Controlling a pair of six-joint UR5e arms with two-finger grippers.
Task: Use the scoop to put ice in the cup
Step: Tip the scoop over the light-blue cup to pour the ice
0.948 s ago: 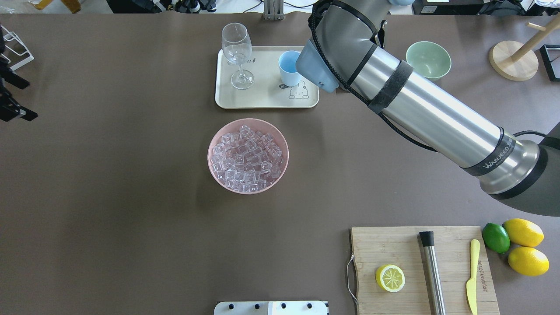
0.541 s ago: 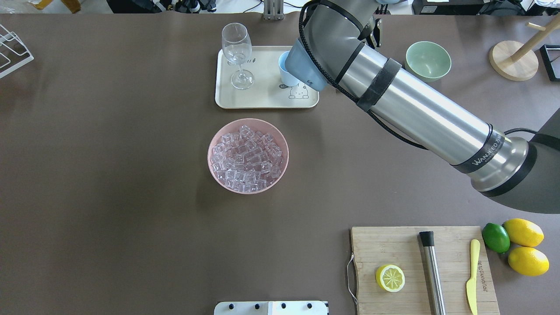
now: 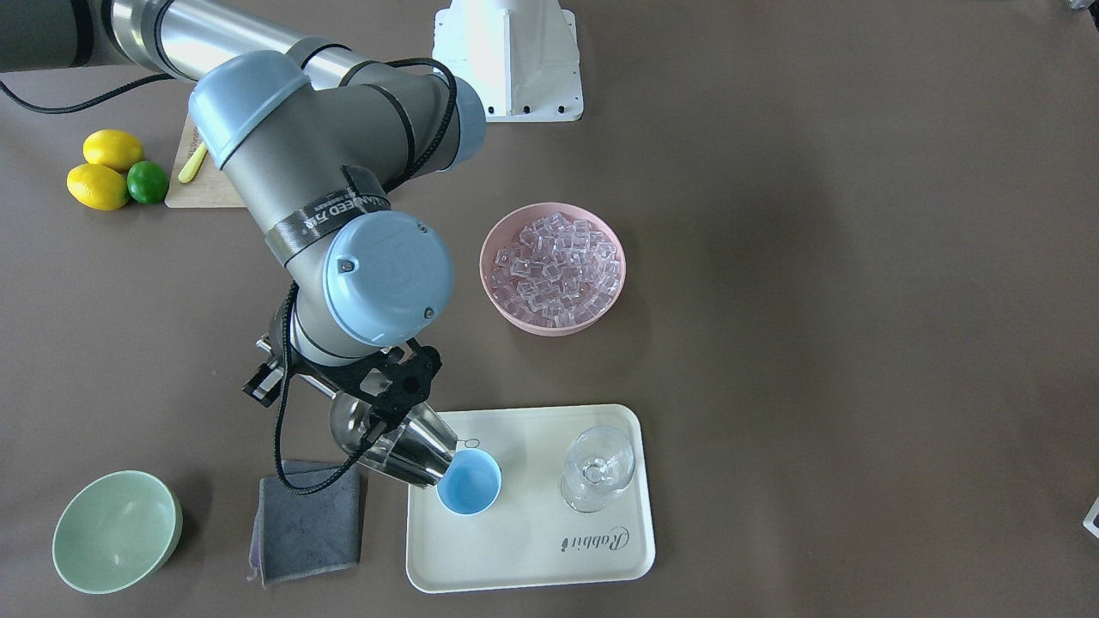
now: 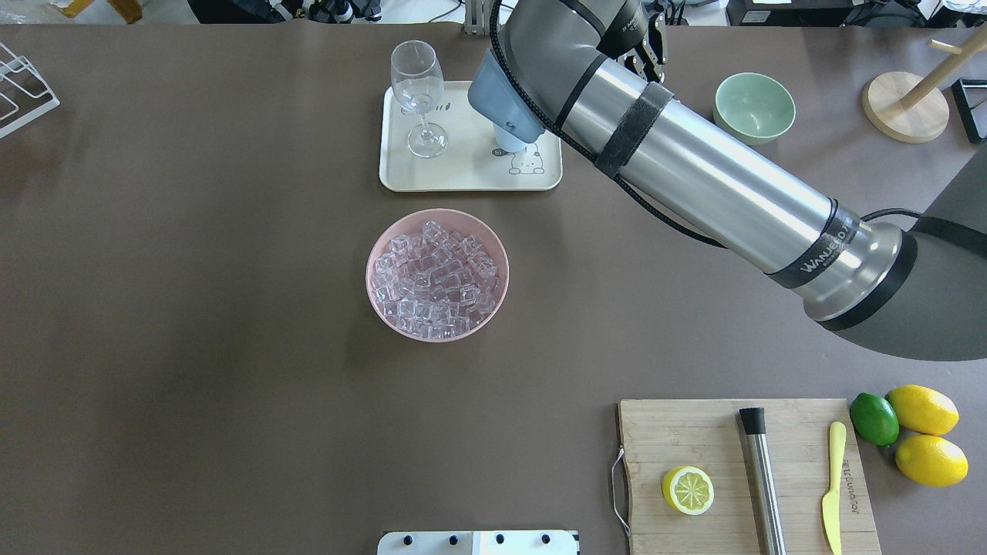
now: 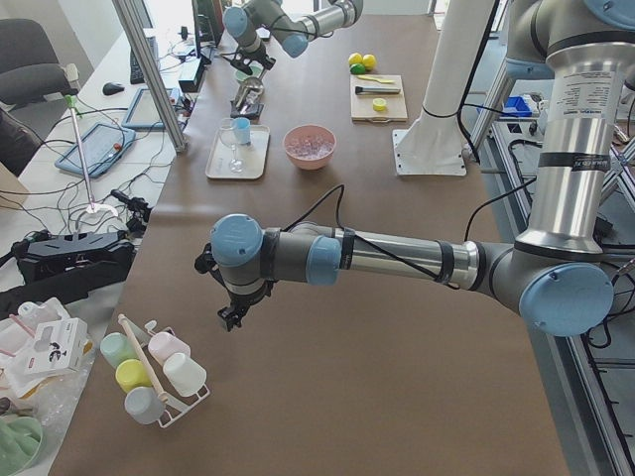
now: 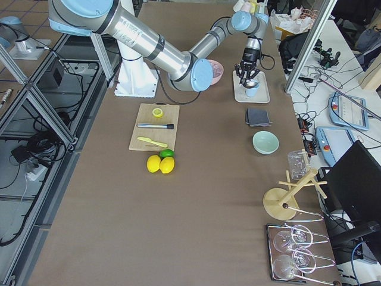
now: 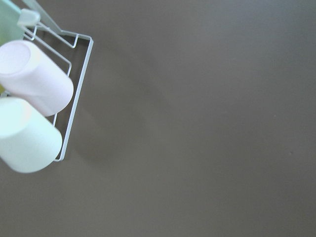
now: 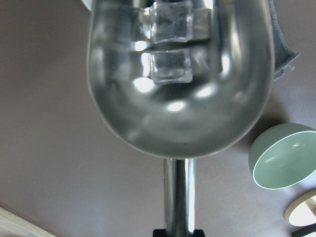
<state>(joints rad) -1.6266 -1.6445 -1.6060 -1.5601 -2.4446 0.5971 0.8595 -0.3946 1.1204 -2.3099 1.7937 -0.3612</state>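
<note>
My right gripper [image 3: 302, 383] is shut on the handle of the steel scoop [image 3: 397, 444]. The scoop tilts down, its mouth at the rim of the light blue cup [image 3: 469, 483] on the cream tray [image 3: 532, 549]. In the right wrist view the scoop's trough [image 8: 177, 113] holds two clear ice cubes [image 8: 171, 66]. In the overhead view my right arm hides most of the cup [image 4: 506, 141]. The pink bowl [image 4: 369, 275] in mid-table is full of ice [image 4: 436, 279]. My left gripper [image 5: 230, 315] shows only in the exterior left view, so I cannot tell its state.
A wine glass [image 3: 598, 468] stands on the tray beside the cup. A grey cloth [image 3: 309, 524] and a pale green bowl [image 3: 116, 530] lie near the scoop. A cutting board [image 4: 694, 439] holds a lemon half, a steel rod [image 4: 762, 478] and a knife. A cup rack [image 7: 34, 98] lies under my left wrist.
My right arm has swung left in the overhead view and now covers the cup. The left gripper has left that view's left edge.
</note>
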